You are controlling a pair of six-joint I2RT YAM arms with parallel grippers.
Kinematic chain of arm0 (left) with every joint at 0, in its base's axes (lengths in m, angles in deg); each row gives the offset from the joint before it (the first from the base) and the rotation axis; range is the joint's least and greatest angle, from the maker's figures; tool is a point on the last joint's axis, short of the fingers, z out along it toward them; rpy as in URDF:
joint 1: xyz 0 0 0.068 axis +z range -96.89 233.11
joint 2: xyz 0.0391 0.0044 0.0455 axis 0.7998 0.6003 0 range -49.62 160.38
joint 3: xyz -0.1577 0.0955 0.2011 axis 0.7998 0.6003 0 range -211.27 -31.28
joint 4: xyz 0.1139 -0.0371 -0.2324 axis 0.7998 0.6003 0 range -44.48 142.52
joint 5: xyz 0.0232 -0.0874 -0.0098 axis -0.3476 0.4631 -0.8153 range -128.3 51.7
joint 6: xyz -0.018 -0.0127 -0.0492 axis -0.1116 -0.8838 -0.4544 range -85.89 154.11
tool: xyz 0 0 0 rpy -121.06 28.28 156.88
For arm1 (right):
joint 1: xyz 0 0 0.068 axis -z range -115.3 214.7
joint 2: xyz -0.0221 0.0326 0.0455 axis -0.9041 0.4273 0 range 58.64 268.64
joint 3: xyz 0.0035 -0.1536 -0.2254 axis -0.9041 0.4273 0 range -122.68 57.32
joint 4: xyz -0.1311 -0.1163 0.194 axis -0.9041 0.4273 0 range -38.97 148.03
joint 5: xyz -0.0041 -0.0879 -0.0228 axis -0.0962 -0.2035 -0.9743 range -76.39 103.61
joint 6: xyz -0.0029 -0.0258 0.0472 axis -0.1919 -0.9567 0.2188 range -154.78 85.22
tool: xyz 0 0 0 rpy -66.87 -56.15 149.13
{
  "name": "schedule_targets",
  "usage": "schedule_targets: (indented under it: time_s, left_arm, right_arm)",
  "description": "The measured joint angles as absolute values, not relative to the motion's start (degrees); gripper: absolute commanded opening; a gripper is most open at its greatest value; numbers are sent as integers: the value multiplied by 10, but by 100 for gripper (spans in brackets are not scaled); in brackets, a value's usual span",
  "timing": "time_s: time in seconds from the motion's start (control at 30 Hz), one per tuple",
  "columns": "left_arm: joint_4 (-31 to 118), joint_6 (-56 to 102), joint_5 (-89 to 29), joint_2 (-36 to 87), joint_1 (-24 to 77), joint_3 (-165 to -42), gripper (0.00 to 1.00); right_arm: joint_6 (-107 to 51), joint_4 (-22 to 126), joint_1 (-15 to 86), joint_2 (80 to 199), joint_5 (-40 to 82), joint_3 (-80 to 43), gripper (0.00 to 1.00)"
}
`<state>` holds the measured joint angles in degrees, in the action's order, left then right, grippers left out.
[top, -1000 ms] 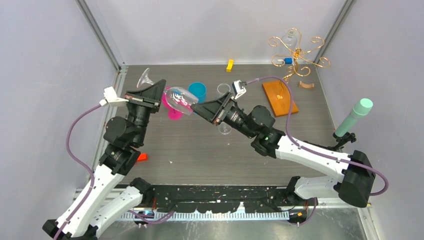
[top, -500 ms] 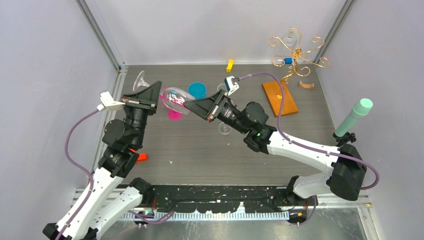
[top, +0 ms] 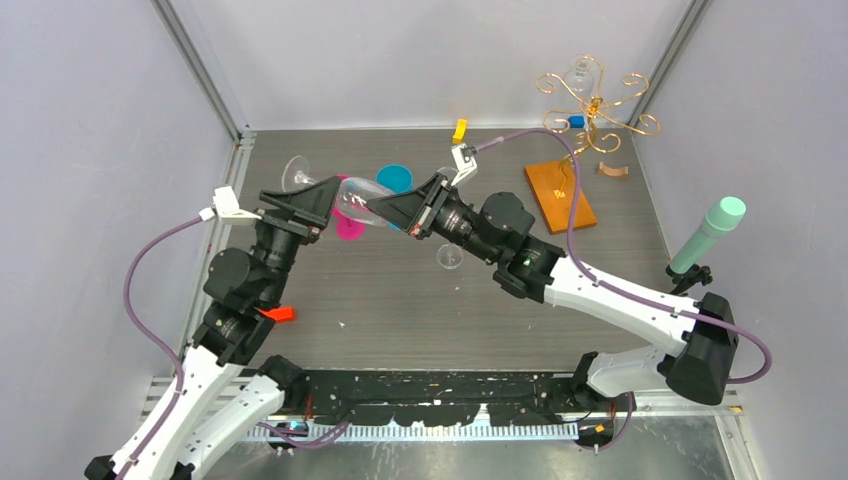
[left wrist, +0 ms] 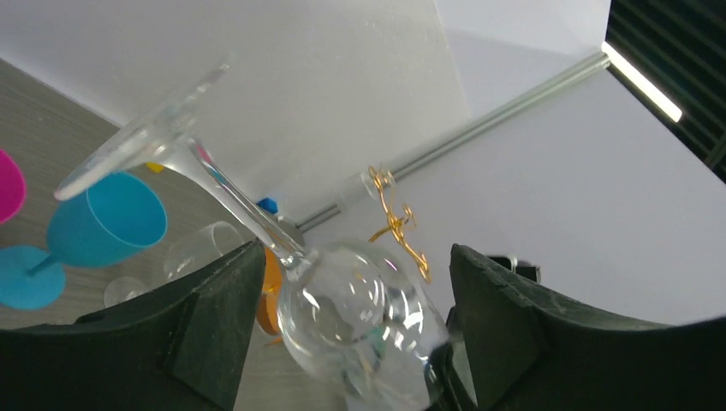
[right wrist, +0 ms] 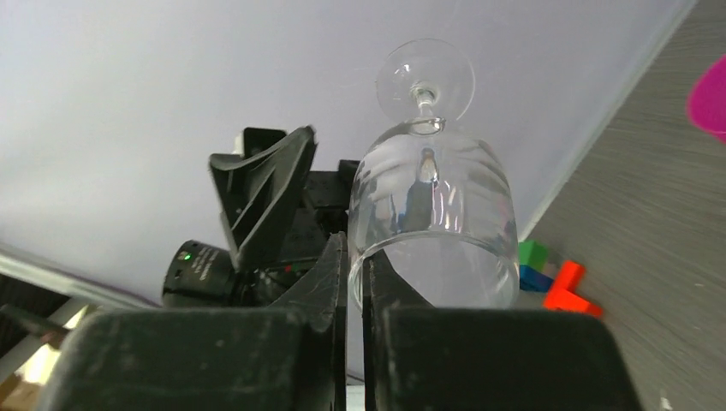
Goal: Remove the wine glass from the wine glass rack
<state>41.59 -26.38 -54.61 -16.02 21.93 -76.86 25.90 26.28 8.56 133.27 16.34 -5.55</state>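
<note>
A clear wine glass (top: 352,196) hangs tilted in the air between my two grippers, foot (top: 295,172) toward the back left. My right gripper (top: 388,208) is shut on its rim; in the right wrist view the fingers (right wrist: 338,265) pinch the rim's wall of the wine glass (right wrist: 432,205). My left gripper (top: 322,206) is open, its jaws standing apart on either side of the bowl (left wrist: 360,312) without touching it. The gold wire wine glass rack (top: 596,100) stands at the back right on its orange wooden base (top: 560,196), with another clear glass (top: 580,75) hanging on it.
A blue cup (top: 393,178) and a pink cup (top: 348,224) sit under the grippers. Another clear glass (top: 450,255) stands beside the right arm. A yellow block (top: 460,130), a brown curved piece (top: 612,170), a teal cylinder (top: 710,232) and a red block (top: 278,314) lie around.
My left gripper has let go of the glass and opened. My right gripper moved left and closed on the rim, so the glass passed from left to right.
</note>
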Motion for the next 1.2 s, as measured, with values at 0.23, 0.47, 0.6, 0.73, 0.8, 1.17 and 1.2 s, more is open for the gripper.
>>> schedule_targets:
  time_s: [0.23, 0.47, 0.6, 0.73, 0.8, 1.17, 1.2]
  left_arm:
    - [477, -208, -491, -206, 218, -764, 93]
    - [580, -130, -485, -285, 218, -765, 100]
    - [646, -70, -508, -300, 218, -776, 100]
    - [690, -19, -532, -299, 218, -792, 100]
    - [703, 1, -541, -298, 218, -799, 100]
    - [722, 46, -553, -286, 218, -801, 100]
    - [723, 47, -553, -285, 218, -801, 100]
  right_arm:
    - [177, 458, 87, 1333, 102, -118, 0]
    - [84, 704, 87, 1388, 77, -253, 0]
    - [33, 840, 72, 1433, 50, -321, 0]
    - [-5, 947, 52, 1487, 27, -379, 0]
    - [-18, 988, 46, 1518, 20, -405, 1]
    - [-58, 1104, 43, 1639, -3, -479, 0]
    - [-61, 1111, 44, 1649, -4, -489, 0]
